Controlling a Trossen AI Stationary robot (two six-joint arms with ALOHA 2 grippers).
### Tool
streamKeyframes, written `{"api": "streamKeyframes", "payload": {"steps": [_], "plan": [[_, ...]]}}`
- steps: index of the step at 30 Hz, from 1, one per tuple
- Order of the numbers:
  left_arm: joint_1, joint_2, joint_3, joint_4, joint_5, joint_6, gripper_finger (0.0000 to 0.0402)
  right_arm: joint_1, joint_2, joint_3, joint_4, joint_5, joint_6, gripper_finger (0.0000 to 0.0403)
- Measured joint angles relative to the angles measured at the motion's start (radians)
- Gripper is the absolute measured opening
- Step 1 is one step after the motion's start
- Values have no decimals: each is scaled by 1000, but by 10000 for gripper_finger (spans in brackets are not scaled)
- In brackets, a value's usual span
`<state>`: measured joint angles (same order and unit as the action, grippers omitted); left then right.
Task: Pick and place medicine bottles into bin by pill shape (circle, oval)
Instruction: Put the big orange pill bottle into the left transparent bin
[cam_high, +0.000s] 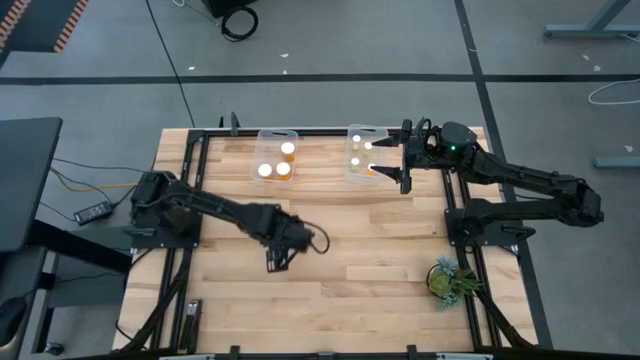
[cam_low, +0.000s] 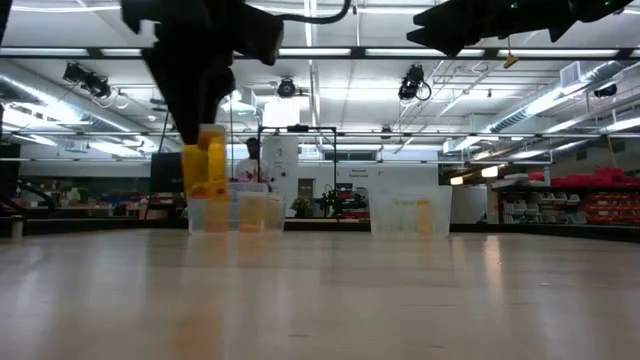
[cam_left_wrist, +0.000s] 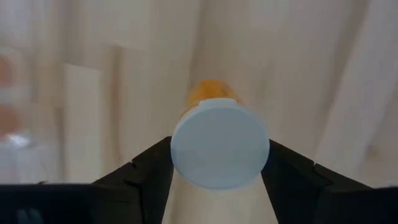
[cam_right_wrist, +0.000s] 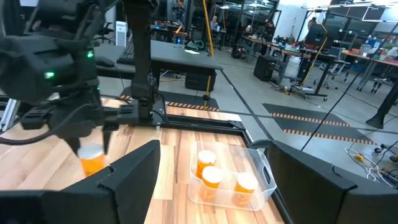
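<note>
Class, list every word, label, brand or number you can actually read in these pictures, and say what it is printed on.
None can be read.
Bottle held in the left gripper: its white cap faces the wrist camera and is blank; any label is hidden.
Bottles in the two clear bins: too small to show any print.
Signs in the room behind, low view: too blurred to read.

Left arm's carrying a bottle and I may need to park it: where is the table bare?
Bare wood runs across the middle and near side of the table, between the left gripper with its bottle and the plant. The far edge is crowded: two bins, with the right gripper open there.
</note>
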<state>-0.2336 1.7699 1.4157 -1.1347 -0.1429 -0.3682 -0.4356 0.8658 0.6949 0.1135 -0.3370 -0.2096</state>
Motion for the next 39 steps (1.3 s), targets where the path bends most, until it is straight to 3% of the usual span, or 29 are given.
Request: {"api": "streamKeyframes", "payload": {"steps": [9,17,26,39], "plan": [[158,0,83,-8,-38,152,218,0,0,0,0,0,0,305],[289,0,133,6,-172,254,220,0,0,0,0,0,-3,305],[457,0,139,13,-261,250,226,0,0,0,0,0,-3,305],[709,-1,39,127,-266,181,225,0,0,0,0,0,-11,305]]}}
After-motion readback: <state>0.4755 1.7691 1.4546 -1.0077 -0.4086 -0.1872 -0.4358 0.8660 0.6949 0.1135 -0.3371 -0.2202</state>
